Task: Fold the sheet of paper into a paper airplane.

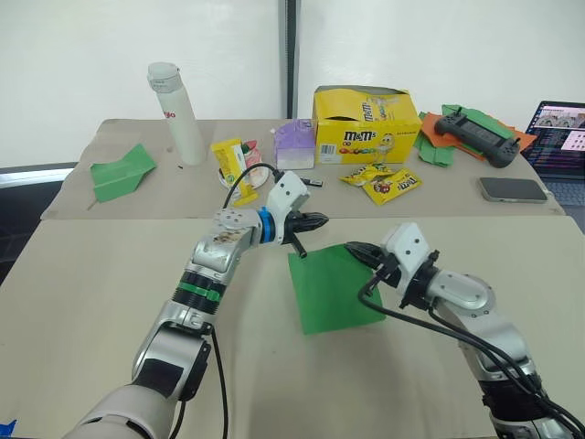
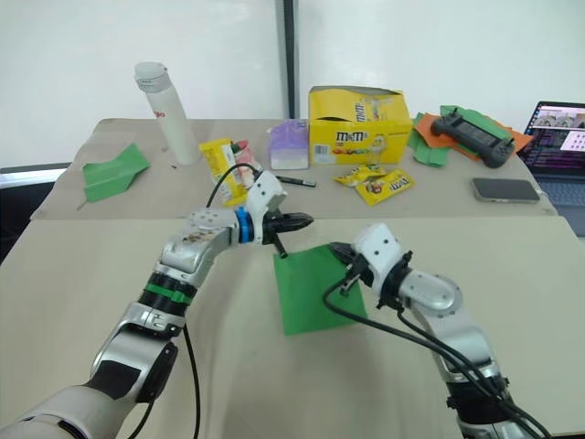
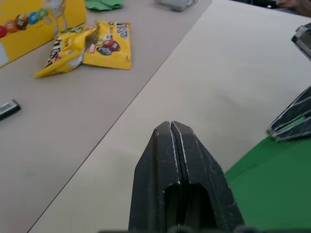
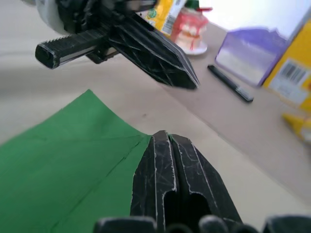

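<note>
Right pincer (image 1: 352, 247) first, and we see its fingers pressed together at the far right corner of the sheet of paper (image 1: 334, 288), holding that corner up off the table (image 1: 110, 283), while our left pincer (image 1: 320, 220), also closed, hovers just beyond the sheet's far edge.

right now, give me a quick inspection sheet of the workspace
surface: tan table, with a second tan table behind it.
job's things: sheet of paper has its far right corner held up by the right gripper; faint creases, no folds standing.
clutter: M&M's box, candy packets, white bottle, green paper plane, phone, controller.
grippers: left gripper shut, above the sheet's far corner; right gripper shut, at the sheet's far edge.
cables: black cables along both arms.
surroundings: white wall, laptop.
</note>
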